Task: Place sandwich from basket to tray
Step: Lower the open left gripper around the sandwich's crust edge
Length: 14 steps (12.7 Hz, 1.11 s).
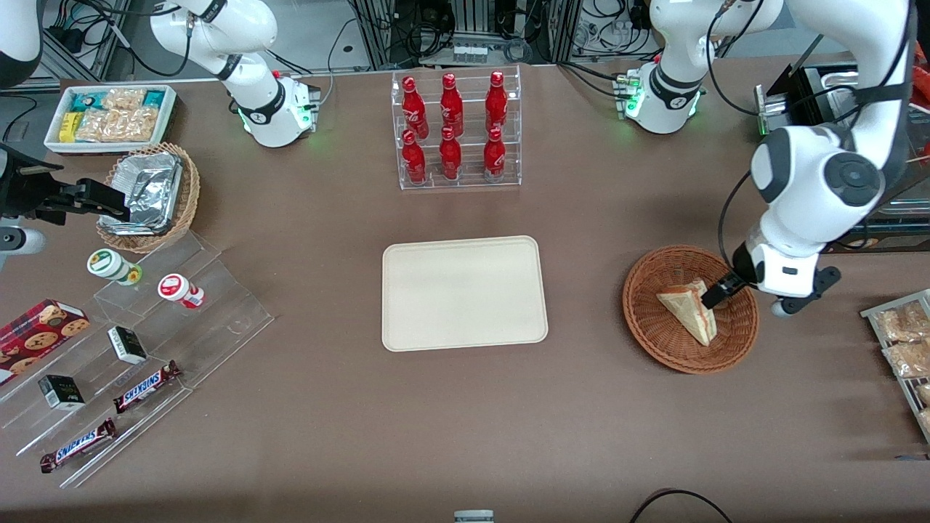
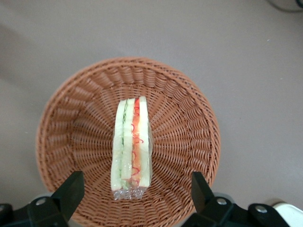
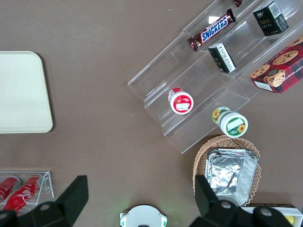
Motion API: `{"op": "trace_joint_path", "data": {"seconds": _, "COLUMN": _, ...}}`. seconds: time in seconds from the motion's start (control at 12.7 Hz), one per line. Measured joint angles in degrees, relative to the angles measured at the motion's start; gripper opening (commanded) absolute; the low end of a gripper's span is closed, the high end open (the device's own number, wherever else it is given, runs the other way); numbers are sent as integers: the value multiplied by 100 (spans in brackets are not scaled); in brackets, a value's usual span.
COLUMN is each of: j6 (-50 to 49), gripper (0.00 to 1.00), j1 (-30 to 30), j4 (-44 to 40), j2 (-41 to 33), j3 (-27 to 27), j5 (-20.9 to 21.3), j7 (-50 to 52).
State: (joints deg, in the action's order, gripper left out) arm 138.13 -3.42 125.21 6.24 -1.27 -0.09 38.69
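The sandwich (image 1: 690,309) (image 2: 131,146), a pale wedge with red and green filling, lies in the reddish-brown wicker basket (image 1: 654,330) (image 2: 71,137) toward the working arm's end of the table. My gripper (image 1: 721,290) (image 2: 135,189) hovers high above the basket, open. Its two black fingers (image 2: 71,191) stand wide apart well above the sandwich without touching it. The cream-beige tray (image 1: 463,292) (image 3: 21,92) lies flat at the table's middle, with nothing on it.
A clear rack of red bottles (image 1: 455,129) stands farther from the front camera than the tray. Packets (image 1: 901,338) lie at the table edge beside the basket. Toward the parked arm's end are stepped acrylic shelves (image 1: 145,341) with snacks and a tan basket of foil trays (image 1: 149,195).
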Motion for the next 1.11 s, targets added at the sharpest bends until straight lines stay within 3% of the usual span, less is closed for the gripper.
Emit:
{"op": "trace_joint_path", "data": {"seconds": 0.71, "j6": 346, "gripper": 100, "j1": 3, "j4": 358, "j2": 603, "j3": -44, "j5": 0, "j7": 90}}
{"op": "trace_joint_path", "data": {"seconds": 0.79, "j6": 440, "gripper": 95, "j1": 3, "j4": 358, "j2": 668, "j3": -44, "j5": 0, "j7": 90}}
{"op": "trace_joint_path", "data": {"seconds": 0.87, "j6": 498, "gripper": 71, "j1": 3, "j4": 358, "j2": 718, "j3": -44, "j5": 0, "j7": 90}}
{"op": "trace_joint_path", "data": {"seconds": 0.95, "j6": 534, "gripper": 33, "j1": 3, "j4": 357, "j2": 755, "j3": -44, "j5": 0, "j7": 90}}
{"op": "trace_joint_path", "data": {"seconds": 1.03, "j6": 583, "gripper": 6, "j1": 3, "j4": 357, "j2": 777, "j3": -44, "j5": 0, "j7": 90}}
{"op": "trace_joint_path", "data": {"seconds": 1.11, "j6": 623, "gripper": 0, "j1": 3, "j4": 349, "j2": 779, "j3": -44, "j5": 0, "j7": 90}}
